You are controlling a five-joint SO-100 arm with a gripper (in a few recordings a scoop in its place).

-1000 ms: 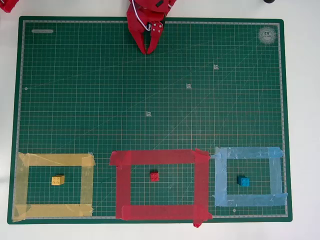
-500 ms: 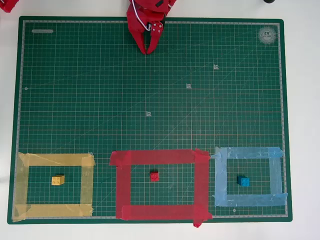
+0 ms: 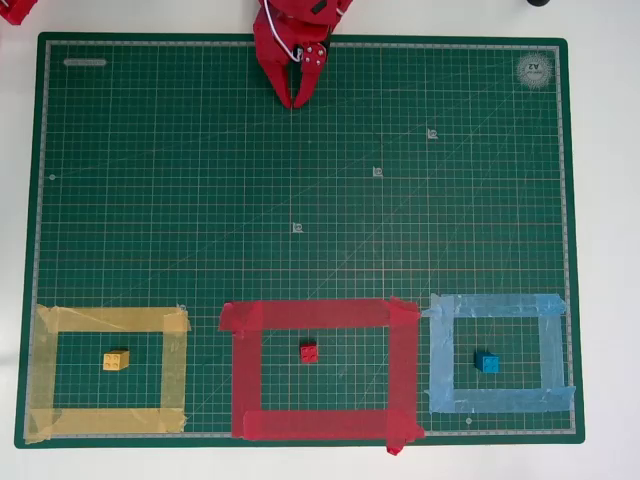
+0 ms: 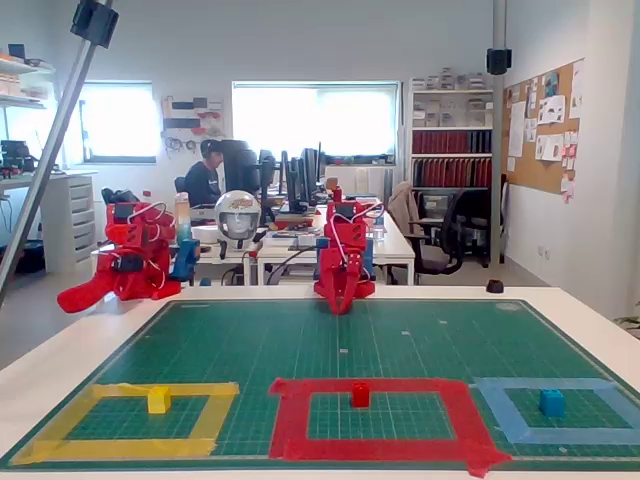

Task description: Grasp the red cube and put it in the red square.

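My hand (image 3: 297,100) hangs at the far edge of the green cutting mat (image 3: 300,200), fingers pressed together on nothing, tips pointing down at the mat. Well away from it, at the near edge, the red cube (image 3: 309,352) sits on the mat inside the red square (image 3: 320,316), close to the middle and clear of the tape. The yellow cube (image 3: 116,360) lies inside the yellow tape frame (image 3: 110,320) to the left in the overhead view and the blue cube (image 3: 487,363) inside the light-blue tape frame (image 3: 495,305) to the right, all on the green mat.
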